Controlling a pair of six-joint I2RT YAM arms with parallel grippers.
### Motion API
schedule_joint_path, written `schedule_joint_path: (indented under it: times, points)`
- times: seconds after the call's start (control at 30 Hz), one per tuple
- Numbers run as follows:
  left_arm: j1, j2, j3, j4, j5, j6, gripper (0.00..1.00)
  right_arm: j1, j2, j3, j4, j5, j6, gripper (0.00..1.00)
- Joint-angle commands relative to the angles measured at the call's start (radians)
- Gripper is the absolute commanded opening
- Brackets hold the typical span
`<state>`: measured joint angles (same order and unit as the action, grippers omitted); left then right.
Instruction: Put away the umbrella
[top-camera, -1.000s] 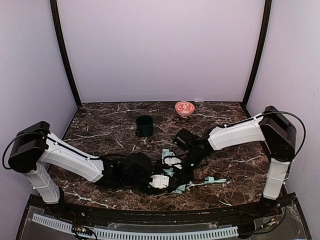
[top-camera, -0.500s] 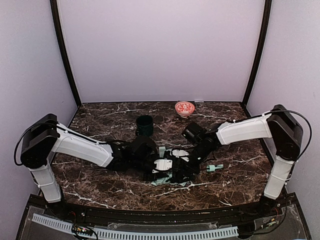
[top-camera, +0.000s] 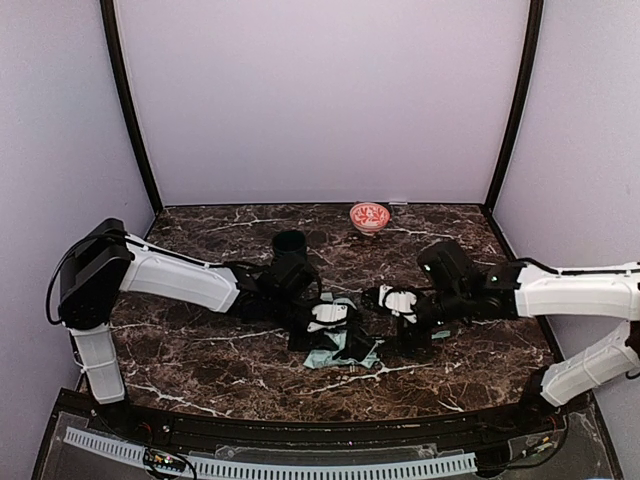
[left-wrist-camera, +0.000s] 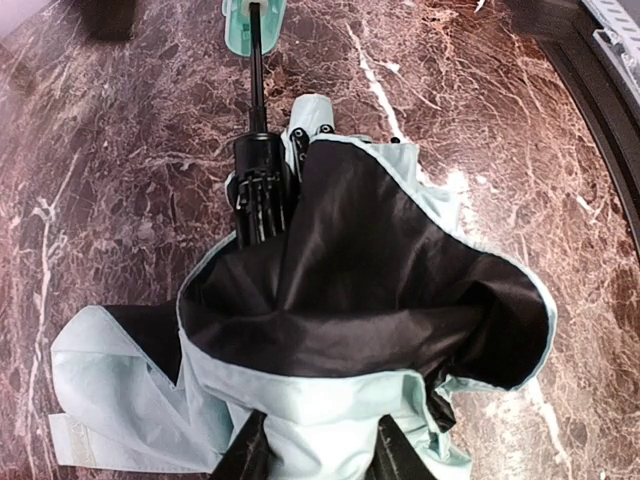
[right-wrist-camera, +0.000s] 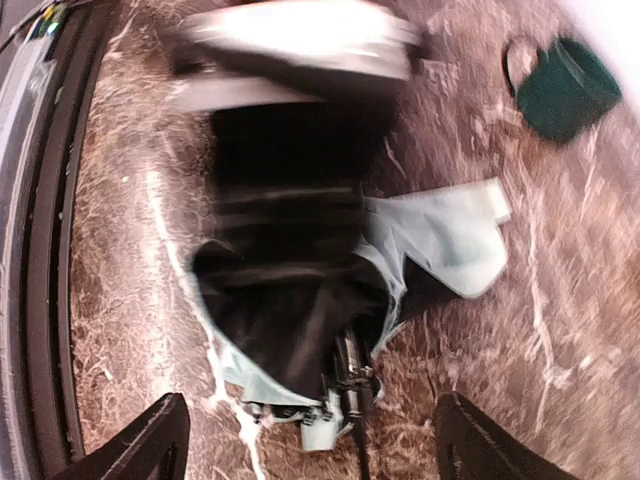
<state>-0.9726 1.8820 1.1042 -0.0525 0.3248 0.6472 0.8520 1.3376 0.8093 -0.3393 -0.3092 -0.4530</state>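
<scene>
The umbrella (left-wrist-camera: 340, 290) lies part-collapsed on the marble table, pale mint fabric with black lining bunched up. Its thin black shaft (left-wrist-camera: 257, 90) runs away to the small mint handle (left-wrist-camera: 255, 15). My left gripper (left-wrist-camera: 320, 452) is shut on a fold of the mint fabric at the canopy's near edge. From above, the left gripper (top-camera: 330, 322) sits on top of the umbrella (top-camera: 345, 348) at the table's middle. My right gripper (right-wrist-camera: 310, 440) is open wide, hovering off the umbrella (right-wrist-camera: 290, 330) at its shaft end, touching nothing. It is just right of the bundle (top-camera: 392, 312).
A dark green mug (top-camera: 290, 250) stands just behind the left wrist and shows in the right wrist view too (right-wrist-camera: 565, 85). A small red-patterned bowl (top-camera: 369, 216) sits at the back by the wall. The table's front rail (right-wrist-camera: 40, 250) runs close to the umbrella.
The right gripper opened, let go of the umbrella and drew back to the right. The left gripper closed on the fabric and shifted farther from the front edge, bunching the canopy.
</scene>
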Motion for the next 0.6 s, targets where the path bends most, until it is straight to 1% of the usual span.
schedule_joint_path:
  times: [0.0,0.07,0.2,0.4,0.57]
  points:
    - [0.023,0.127,-0.015,-0.337,0.014,-0.005,0.3,0.165,-0.157,-0.245,0.389,0.192,-0.122,0.87]
    - [0.033,0.145,0.01,-0.367,0.039,-0.004,0.3,0.211,-0.163,-0.294,0.491,0.26,-0.165,0.88]
    - [0.044,0.174,0.049,-0.415,0.048,0.002,0.3,0.229,-0.064,-0.278,0.553,0.338,-0.227,0.89]
    - [0.049,0.192,0.097,-0.456,0.077,0.018,0.3,0.231,0.075,-0.259,0.676,0.332,-0.274,0.89]
    - [0.054,0.218,0.127,-0.488,0.071,0.034,0.3,0.225,0.155,-0.215,0.689,0.307,-0.269,0.81]
